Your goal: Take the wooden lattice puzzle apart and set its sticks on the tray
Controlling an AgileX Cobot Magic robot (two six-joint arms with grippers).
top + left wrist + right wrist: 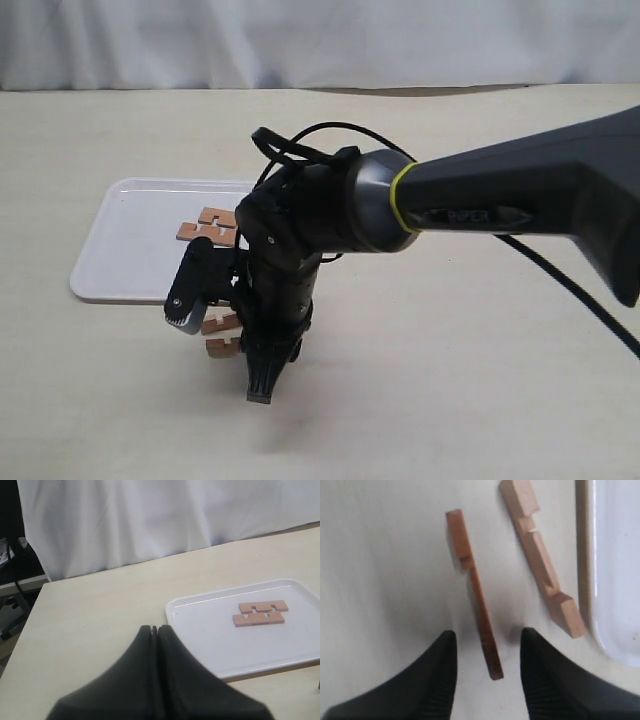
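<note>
My right forearm shell [520,185] is dark grey and tapered, stamped PIPER; a yellow-green ring [398,195] bands its end; a black cable [272,143] loops over the glossy black wrist [300,215]; my right pincer [222,340] is matte black with ribbed pads [536,695]; my left pincer [154,629] shows two smooth black wedges.

Two sticks [259,619] lie on the tray [200,635], other sticks [540,560] seemingly beside.

Exterior high, oblique; left wrist far; right wrist close, downward; tray [130,240] shared.
</note>
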